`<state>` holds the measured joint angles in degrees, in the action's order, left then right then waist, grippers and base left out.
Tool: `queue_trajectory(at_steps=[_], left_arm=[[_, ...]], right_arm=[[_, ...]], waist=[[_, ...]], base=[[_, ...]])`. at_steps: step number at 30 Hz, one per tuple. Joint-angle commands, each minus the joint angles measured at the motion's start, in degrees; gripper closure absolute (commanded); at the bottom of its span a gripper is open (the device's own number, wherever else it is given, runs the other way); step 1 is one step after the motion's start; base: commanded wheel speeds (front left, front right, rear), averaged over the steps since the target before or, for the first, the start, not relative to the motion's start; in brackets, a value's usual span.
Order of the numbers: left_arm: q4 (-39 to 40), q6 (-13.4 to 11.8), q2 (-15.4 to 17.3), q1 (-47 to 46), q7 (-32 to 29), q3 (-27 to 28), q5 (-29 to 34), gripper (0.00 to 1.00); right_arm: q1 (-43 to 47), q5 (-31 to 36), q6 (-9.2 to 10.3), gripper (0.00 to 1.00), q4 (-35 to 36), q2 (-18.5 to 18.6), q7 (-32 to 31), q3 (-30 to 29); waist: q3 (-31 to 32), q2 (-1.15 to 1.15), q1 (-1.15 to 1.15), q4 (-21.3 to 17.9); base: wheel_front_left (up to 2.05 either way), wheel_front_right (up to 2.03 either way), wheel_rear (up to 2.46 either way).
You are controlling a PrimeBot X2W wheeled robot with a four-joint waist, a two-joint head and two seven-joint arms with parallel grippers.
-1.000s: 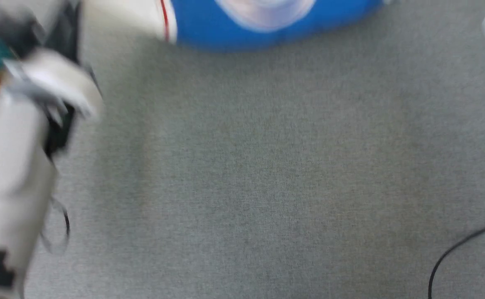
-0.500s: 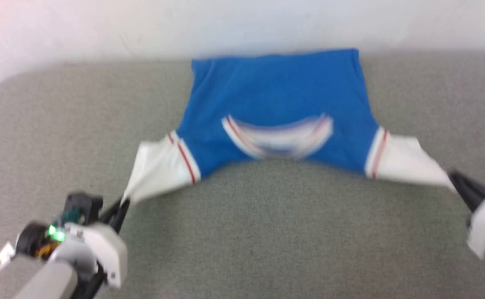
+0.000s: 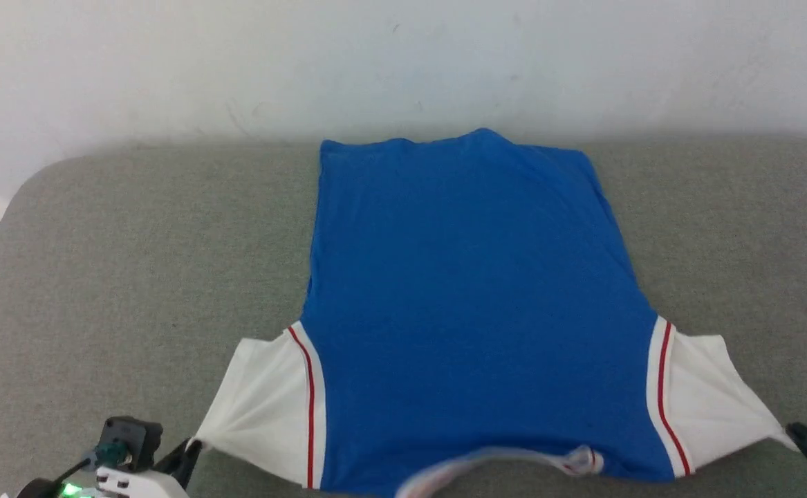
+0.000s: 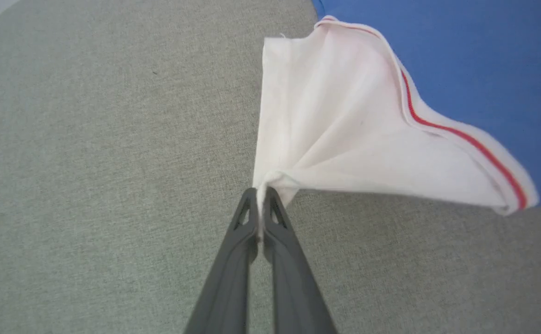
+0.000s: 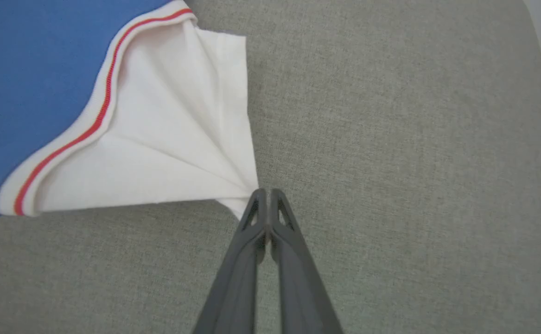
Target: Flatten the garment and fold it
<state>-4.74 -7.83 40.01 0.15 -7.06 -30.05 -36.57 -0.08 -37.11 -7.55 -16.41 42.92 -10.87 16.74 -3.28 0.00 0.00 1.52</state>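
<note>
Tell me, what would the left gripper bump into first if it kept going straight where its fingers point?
The left gripper pinches the garment by the corner of its white sleeve, so it would push straight into that sleeve first, probably bunching it.

Head view overlooks whole garment point(image 3: 472, 277) from above — wrist views close on sleeves point(image 4: 344, 134).

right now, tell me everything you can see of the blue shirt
The shirt is royal blue, soft knit by the look, with white short sleeves joined by red-striped white trim. It is spread out, plain side up, only its hem end lying on the grey cloth surface, hem toward the far wall and collar end held up at the near edge. The left gripper and the right gripper each pinch a sleeve tip shut, pulling both sleeves out into taut, creased points.
</note>
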Motion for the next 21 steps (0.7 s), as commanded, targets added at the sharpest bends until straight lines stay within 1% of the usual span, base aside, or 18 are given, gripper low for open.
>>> queue_trajectory(at_steps=[1,3,4,9,12,15,16,17,21], left_arm=[[1.0,-1.02,1.12,2.33,-1.01,0.23,-0.82,1.0],[2.22,-1.46,1.72,3.96,-2.01,0.18,-1.56,1.0],[2.22,-1.46,1.72,3.96,-2.01,0.18,-1.56,1.0],[5.31,-2.02,2.64,7.67,-6.05,-0.73,-4.09,1.0],[6.8,-2.0,2.15,7.98,-7.06,-1.34,-4.69,1.0],[7.93,-1.57,0.51,7.09,-7.29,-1.7,-5.63,1.0],[8.35,-1.46,-0.07,6.69,-7.29,-1.65,-6.05,1.0],[8.86,-1.3,-0.42,6.2,-7.39,-1.73,-6.18,1.0],[11.99,-1.18,-1.59,4.14,-7.83,-2.02,-6.13,1.0]], right_arm=[[3.24,1.15,0.06,1.0,0.94,0.19,-2.24,-1.42],[5.81,1.11,0.06,1.0,2.2,0.11,-4.62,-3.23],[5.81,1.11,0.06,1.0,2.2,0.11,-4.62,-3.23],[11.99,0.05,0.06,1.0,6.05,-0.56,-12.62,-7.21],[13.8,0.49,0.06,1.0,8.3,-1.67,-15.73,-9.76],[13.78,1.32,0.06,1.0,9.32,-3.18,-19.03,-12.58],[13.41,1.87,0.06,0.56,9.85,-3.69,-20.1,-13.62],[12.77,2.23,0.06,0.0,10.47,-4.33,-21.05,-14.77],[8.29,2.82,0.06,0.0,14.26,-6.19,-24.57,-17.9]], waist=[[1.45,0.0,0.0,0.55],[2.29,0.0,0.0,0.82],[2.29,0.0,0.0,0.82],[3.55,0.0,0.0,1.54],[3.4,0.0,0.0,2.28],[2.68,0.0,0.0,3.31],[2.27,0.0,0.0,3.79],[1.71,0.0,0.0,4.32],[-1.68,0.0,0.0,6.72]], base=[[0.0,0.0,0.0],[0.0,0.0,0.0],[0.0,0.0,0.0],[0.0,0.0,0.0],[0.0,0.0,0.0],[0.0,0.0,0.0],[0.0,0.0,0.0],[0.0,0.0,0.0],[0.0,0.0,0.0]])
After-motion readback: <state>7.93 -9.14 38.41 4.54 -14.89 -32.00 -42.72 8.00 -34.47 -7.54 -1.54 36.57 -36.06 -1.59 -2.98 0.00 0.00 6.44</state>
